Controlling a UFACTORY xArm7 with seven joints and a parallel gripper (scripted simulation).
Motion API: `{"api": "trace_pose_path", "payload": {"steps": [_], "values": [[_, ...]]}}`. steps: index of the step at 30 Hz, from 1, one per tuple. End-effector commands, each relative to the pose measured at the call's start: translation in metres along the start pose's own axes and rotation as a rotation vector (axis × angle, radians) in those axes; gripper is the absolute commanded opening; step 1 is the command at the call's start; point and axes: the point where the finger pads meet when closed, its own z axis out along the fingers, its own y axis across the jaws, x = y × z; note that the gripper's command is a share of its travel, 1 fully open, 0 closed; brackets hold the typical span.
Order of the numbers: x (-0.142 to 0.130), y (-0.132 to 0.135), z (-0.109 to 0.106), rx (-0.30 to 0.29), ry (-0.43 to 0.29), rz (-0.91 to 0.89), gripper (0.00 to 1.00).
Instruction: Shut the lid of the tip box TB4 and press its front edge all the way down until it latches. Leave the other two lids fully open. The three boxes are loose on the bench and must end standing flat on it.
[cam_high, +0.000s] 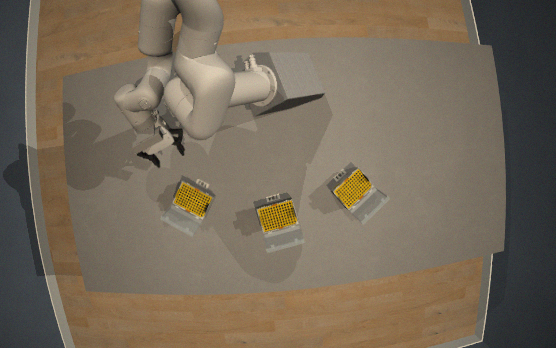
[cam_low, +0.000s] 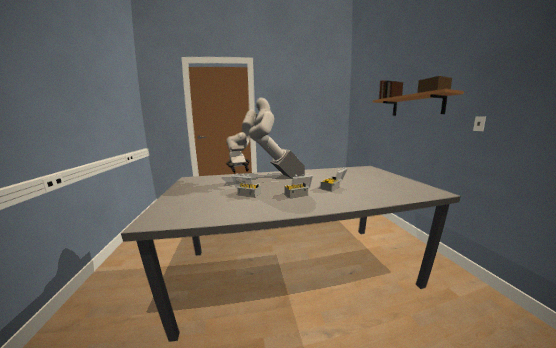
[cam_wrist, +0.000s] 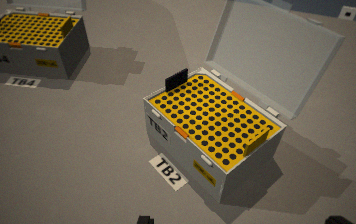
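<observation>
Tip box TB4 (cam_high: 276, 216) (cam_low: 296, 190) (cam_wrist: 35, 37) is the middle of three grey boxes with yellow tip racks. Its lid (cam_high: 284, 240) stands open; in the wrist view it sits at the top left with its label TB4 (cam_wrist: 22, 82) in front. Box TB2 (cam_high: 192, 199) (cam_low: 248, 191) (cam_wrist: 212, 127) fills the middle of the wrist view, with its lid (cam_wrist: 275, 50) open behind it. My gripper (cam_high: 164, 150) (cam_low: 237, 167) (cam_wrist: 242, 220) is open and empty. It hangs above the bench on the arm's side of TB2, apart from all boxes.
A third open tip box (cam_high: 352, 188) (cam_low: 331, 184) stands to the far side of TB4, turned at an angle. The arm's grey base block (cam_high: 295, 75) sits at the back of the bench (cam_high: 425, 150).
</observation>
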Motion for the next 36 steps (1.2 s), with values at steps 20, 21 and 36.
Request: {"api": "trace_pose_path", "payload": {"steps": [20,21,36], "values": [[0.0384,-0.0081,-0.0545,0.003,0.007,0.002,1.00],[0.0384,-0.0081,-0.0545,0.003,0.007,0.002,1.00],[0.0385,-0.0082,-0.0545,0.104,-0.019,-0.243,1.00]]}}
